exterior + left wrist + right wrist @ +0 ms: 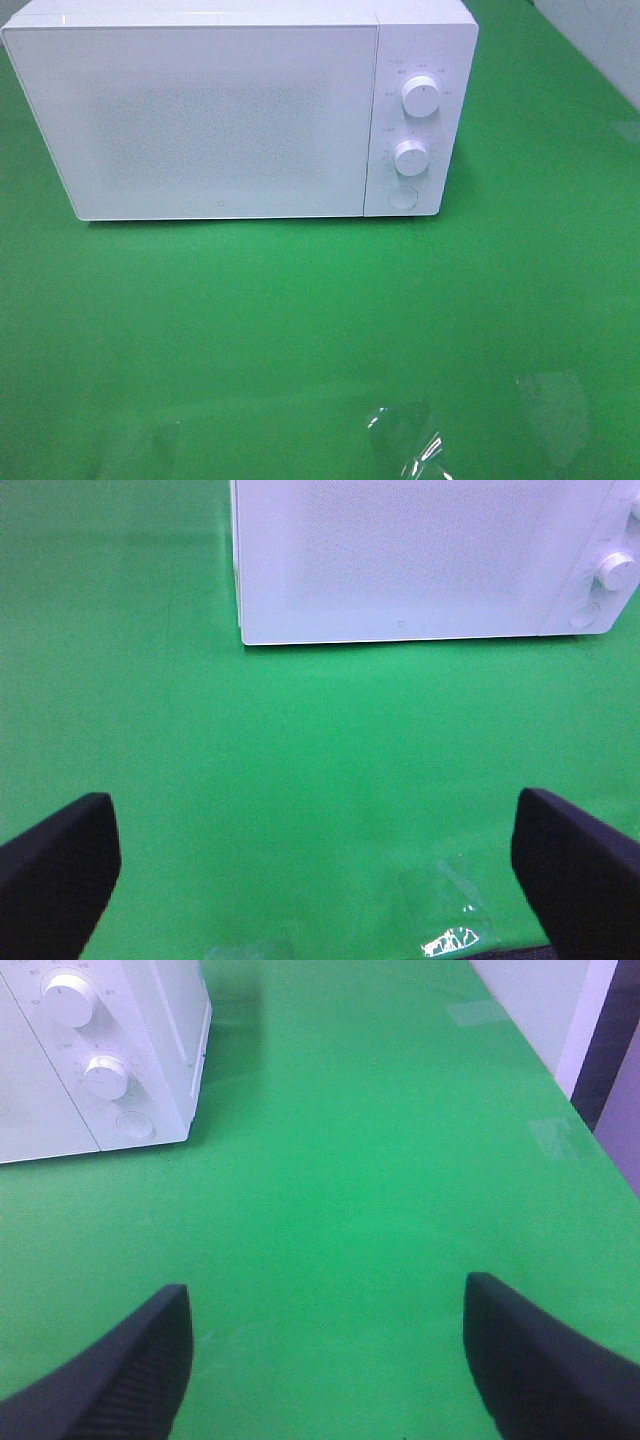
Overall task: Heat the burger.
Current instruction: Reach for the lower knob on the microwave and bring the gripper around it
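The burger is out of view in all three views. A white microwave (200, 110) stands at the back of the green table with its door shut; it shows too in the left wrist view (420, 560) and the right wrist view (90, 1050). It has two round knobs (420, 97) and a round button (402, 197) on its right panel. My left gripper (315, 870) is open over bare green cloth, well short of the microwave. My right gripper (325, 1355) is open too, with nothing between its fingers, off the microwave's right front corner. Neither gripper shows in the exterior high view.
The green cloth (320, 330) covers the table. Clear tape patches (405, 445) glint near the front edge. The right wrist view shows the table's right edge (560, 1110) and a pale wall beyond it.
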Controlling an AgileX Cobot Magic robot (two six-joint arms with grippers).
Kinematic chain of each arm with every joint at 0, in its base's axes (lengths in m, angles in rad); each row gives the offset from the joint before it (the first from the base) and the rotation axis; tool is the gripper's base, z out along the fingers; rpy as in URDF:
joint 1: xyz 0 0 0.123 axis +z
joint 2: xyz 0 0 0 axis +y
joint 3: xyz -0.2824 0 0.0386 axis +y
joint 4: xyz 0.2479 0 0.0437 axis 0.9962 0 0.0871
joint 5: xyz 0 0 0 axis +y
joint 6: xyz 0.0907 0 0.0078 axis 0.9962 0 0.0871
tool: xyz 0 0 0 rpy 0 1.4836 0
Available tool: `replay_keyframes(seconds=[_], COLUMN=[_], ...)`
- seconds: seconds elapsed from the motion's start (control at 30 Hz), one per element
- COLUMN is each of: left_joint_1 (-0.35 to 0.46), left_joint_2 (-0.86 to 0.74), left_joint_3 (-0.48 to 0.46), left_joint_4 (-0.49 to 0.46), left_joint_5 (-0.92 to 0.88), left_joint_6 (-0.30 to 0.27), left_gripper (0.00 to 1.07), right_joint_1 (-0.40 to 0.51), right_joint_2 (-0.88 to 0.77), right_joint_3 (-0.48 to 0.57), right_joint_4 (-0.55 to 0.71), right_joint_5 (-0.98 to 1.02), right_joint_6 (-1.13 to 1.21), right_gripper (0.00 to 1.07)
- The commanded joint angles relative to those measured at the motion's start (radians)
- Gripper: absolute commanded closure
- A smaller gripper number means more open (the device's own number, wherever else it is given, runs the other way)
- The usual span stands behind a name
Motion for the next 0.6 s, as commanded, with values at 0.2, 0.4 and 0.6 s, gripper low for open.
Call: replay_keyframes(seconds=[0.2, 0.4, 0.6], left_joint_1=[-0.001, -0.001, -0.001], left_joint_2=[-0.016, -0.016, -0.016], left_joint_3=[0.002, 0.002, 0.002], left_joint_4=[-0.008, -0.008, -0.008], left_joint_5=[-0.008, -0.008, -0.008], left_joint_6=[-0.006, -0.006, -0.006], left_gripper=[0.08, 0.08, 0.08], right_joint_1=[-0.006, -0.006, -0.006], right_joint_2=[-0.025, -0.025, -0.025], right_joint_3=[0.003, 0.003, 0.003], right_joint_4=[0.001, 0.005, 0.005], right_joint_5=[-0.007, -0.007, -0.007], right_joint_6=[0.008, 0.010, 0.010], right_gripper=[0.34, 0.34, 0.34])
